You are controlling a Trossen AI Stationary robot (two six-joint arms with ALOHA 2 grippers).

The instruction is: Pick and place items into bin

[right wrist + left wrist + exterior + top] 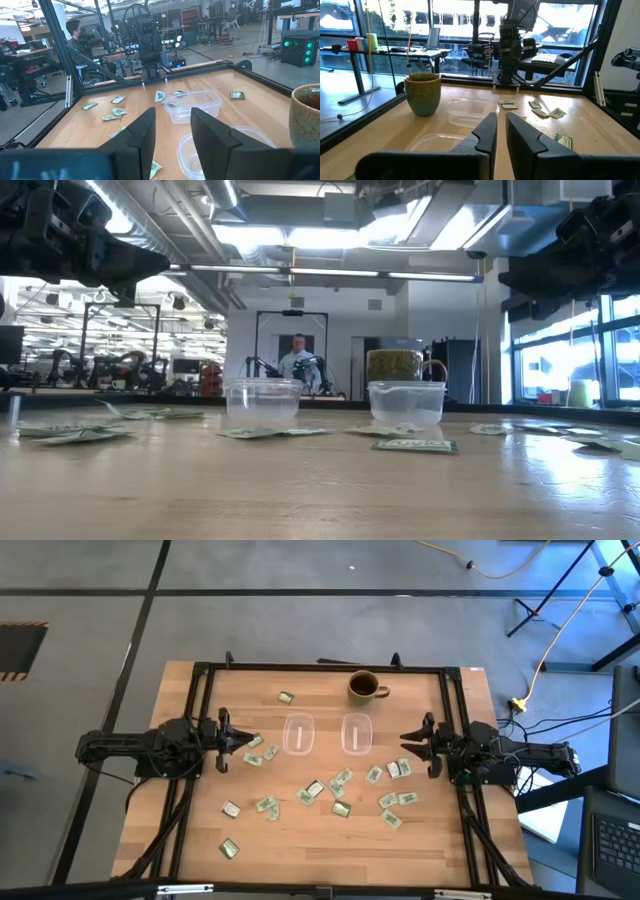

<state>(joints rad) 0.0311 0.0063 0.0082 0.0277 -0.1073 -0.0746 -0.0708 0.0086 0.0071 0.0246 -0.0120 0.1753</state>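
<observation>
Both dark two-finger grippers hover empty at the wooden table's (330, 840) sides: left gripper (226, 733) narrowly parted, right gripper (422, 743) wider, flanking pale green packets (341, 780).

Pale green and white flat paper packets (341, 781) lie scattered over the light tan, fine-grained wooden table (300, 840). Two clear, colourless plastic tubs (298, 733) (357, 733) let the wood show through. The round ceramic mug (364, 686) is brown from above, mottled olive-green on its side. Black metal framing (200, 720) borders the table.
</observation>
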